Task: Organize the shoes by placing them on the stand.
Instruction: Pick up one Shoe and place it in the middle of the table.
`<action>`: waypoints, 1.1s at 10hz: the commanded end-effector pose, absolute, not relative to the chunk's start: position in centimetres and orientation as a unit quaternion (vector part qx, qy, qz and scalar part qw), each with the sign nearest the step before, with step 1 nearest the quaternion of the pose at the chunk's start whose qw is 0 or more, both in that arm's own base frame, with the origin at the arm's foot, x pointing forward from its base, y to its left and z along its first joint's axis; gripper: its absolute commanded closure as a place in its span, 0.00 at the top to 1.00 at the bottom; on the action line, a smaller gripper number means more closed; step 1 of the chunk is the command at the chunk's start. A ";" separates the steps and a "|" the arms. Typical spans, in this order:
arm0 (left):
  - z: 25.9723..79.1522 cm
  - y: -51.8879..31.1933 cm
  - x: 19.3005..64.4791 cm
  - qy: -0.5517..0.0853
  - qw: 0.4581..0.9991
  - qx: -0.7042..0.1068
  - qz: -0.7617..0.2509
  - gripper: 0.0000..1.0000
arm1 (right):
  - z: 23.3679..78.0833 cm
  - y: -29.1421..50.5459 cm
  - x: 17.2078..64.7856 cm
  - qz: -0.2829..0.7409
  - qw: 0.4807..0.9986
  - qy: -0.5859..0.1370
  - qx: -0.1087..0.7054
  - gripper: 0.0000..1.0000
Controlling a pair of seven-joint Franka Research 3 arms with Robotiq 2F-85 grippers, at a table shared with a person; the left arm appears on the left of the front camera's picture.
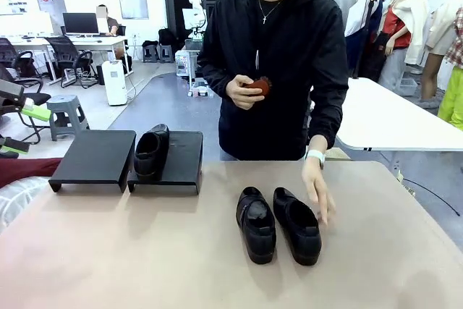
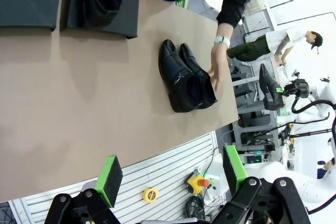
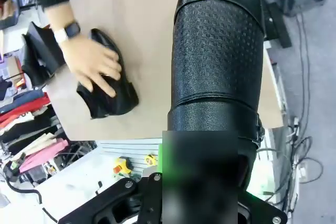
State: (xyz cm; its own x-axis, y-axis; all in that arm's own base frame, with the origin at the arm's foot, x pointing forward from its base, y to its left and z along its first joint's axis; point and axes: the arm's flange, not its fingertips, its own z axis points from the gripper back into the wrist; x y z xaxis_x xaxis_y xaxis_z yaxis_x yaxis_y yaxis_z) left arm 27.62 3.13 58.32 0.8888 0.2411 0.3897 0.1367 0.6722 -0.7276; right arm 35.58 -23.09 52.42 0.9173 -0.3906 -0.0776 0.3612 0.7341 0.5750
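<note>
Pinching a glossy black leather dress shoe point(image 3: 218, 56) lengthwise, the right gripper point(image 3: 202, 177) sits well apart from the low black stand point(image 1: 94, 153), which lies nearer the spread left gripper point(image 2: 171, 174).

1 shoe point(image 1: 151, 151) on rt stand point(image 1: 185, 158); pair point(image 1: 255, 226) on table point(image 1: 145, 251) to its right.

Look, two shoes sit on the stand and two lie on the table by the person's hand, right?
Not quite. Just one shoe sits on the stand, as the front view shows. Two shoes do lie on the table by the person's hand.
</note>
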 end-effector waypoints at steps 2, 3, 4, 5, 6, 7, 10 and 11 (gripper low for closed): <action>58.2 3.2 27.6 -0.239 0.877 -0.416 0.019 1.00 | 54.9 -18.8 35.6 -0.167 0.928 -0.030 0.331 0.00; 58.2 3.2 27.6 -0.239 0.877 -0.416 0.019 1.00 | 56.7 -14.9 33.9 -0.151 0.925 -0.042 0.347 0.00; 58.2 3.2 27.6 -0.239 0.877 -0.416 0.019 1.00 | 57.8 -11.9 32.6 -0.123 0.927 -0.053 0.351 0.00; 58.2 3.2 27.6 -0.239 0.877 -0.416 0.019 1.00 | 59.3 -6.1 30.9 -0.053 0.933 -0.061 0.351 0.00; 58.2 3.2 27.6 -0.239 0.877 -0.416 0.019 1.00 | 59.6 -1.0 30.2 0.005 0.937 -0.049 0.346 0.00; 58.2 3.2 27.6 -0.239 0.877 -0.416 0.019 1.00 | 59.6 0.4 30.0 0.034 0.937 -0.030 0.348 0.00; 58.2 3.2 27.6 -0.239 0.877 -0.416 0.019 1.00 | 55.2 19.3 27.1 0.145 0.930 0.052 0.333 0.00; 58.2 3.2 27.6 -0.239 0.877 -0.416 0.019 1.00 | 53.6 23.4 25.7 0.157 0.931 0.045 0.326 0.00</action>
State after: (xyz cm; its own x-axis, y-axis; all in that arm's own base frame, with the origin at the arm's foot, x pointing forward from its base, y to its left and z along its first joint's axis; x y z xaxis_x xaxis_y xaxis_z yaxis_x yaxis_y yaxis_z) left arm 27.65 3.10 58.35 0.8889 0.2395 0.3904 0.1378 0.6731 -0.7266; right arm 24.62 20.94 53.94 0.9446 0.3284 -0.0023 -0.2559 0.7405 0.6214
